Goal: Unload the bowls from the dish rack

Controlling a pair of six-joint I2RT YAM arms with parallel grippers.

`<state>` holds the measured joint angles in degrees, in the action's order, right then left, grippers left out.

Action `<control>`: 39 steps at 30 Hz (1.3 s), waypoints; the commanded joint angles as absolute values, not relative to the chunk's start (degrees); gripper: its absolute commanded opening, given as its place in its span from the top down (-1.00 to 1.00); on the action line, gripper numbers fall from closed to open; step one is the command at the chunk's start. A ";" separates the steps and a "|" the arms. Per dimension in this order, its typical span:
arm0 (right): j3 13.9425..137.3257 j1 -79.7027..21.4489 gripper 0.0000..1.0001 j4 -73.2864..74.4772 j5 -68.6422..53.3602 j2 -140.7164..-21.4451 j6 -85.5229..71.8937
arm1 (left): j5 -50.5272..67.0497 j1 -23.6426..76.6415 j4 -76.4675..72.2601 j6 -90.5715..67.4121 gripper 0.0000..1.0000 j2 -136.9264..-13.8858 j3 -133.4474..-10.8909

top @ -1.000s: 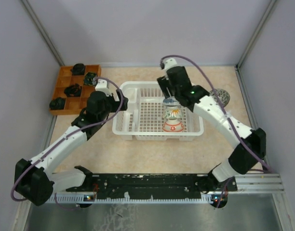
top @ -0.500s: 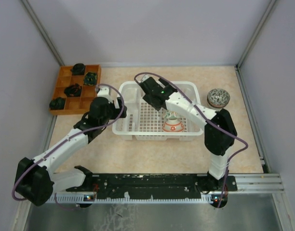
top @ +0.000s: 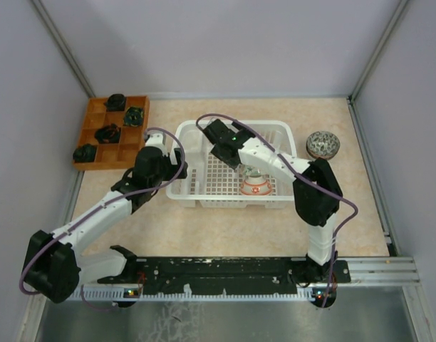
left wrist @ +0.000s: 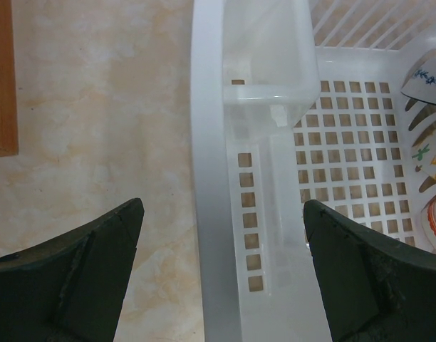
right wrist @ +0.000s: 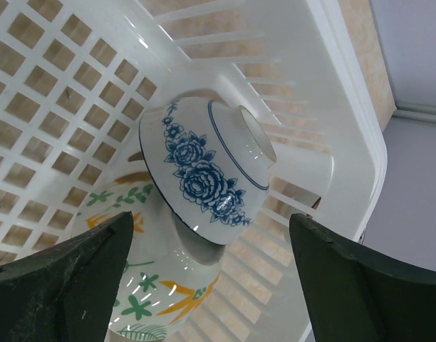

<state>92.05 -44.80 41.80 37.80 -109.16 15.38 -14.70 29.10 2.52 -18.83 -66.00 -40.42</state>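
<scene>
Now the right gripper (right wrist: 211,256) has been swung in over the dish rack (top: 218,202), spread wide and aimed at the blue-flowered bowl (right wrist: 204,167) stacked inside; a grasp is judged next. The left gripper (left wrist: 221,274) is held parted, empty, astride the rack wall.

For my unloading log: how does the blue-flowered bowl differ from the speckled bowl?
The blue-flowered bowl is white with blue flowers; the speckled bowl is dark. The blue-flowered bowl stands tilted inside the rack; the speckled bowl sits on the table, outside it. Both are round.
</scene>
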 commanded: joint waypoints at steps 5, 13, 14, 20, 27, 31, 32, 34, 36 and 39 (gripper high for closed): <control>93.34 -45.17 -0.80 38.23 42.29 -112.17 18.76 | -13.80 28.61 0.75 -18.85 -0.99 -66.36 -39.47; 93.78 -45.01 -0.77 35.89 44.68 -115.40 21.29 | -13.45 28.25 0.31 -18.94 -0.99 -66.52 -39.04; 93.82 -44.92 -0.76 35.51 45.07 -115.59 21.47 | -13.38 28.16 0.18 -18.97 -0.99 -66.54 -39.03; 94.28 -44.09 -0.73 33.83 49.44 -117.80 23.67 | -13.01 27.83 -0.08 -19.06 -0.99 -67.09 -38.85; 94.07 -43.64 -0.54 30.99 52.74 -118.75 25.80 | -12.57 27.17 -0.35 -19.14 -0.99 -67.49 -38.57; 93.88 -43.55 -0.30 30.02 53.02 -118.58 26.10 | -12.39 26.92 -0.51 -19.10 -0.99 -67.80 -38.54; 93.79 -43.56 -0.21 29.93 53.00 -118.47 26.10 | -12.33 26.87 -0.61 -19.22 -0.99 -67.85 -38.46; 93.54 -43.51 -0.18 29.68 52.75 -118.12 26.23 | -12.15 26.78 -0.72 -19.24 -0.99 -67.94 -38.51; 93.16 -43.55 -0.09 29.38 52.81 -117.88 26.47 | -12.00 26.67 -0.83 -19.28 -0.99 -68.10 -38.41; 91.56 -43.62 -0.01 26.67 53.94 -116.77 27.52 | -12.04 26.57 -0.96 -19.29 -0.99 -68.27 -38.35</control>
<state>91.85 -44.07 32.67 50.06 -118.74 25.19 -12.75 27.11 1.10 -19.22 -67.94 -39.24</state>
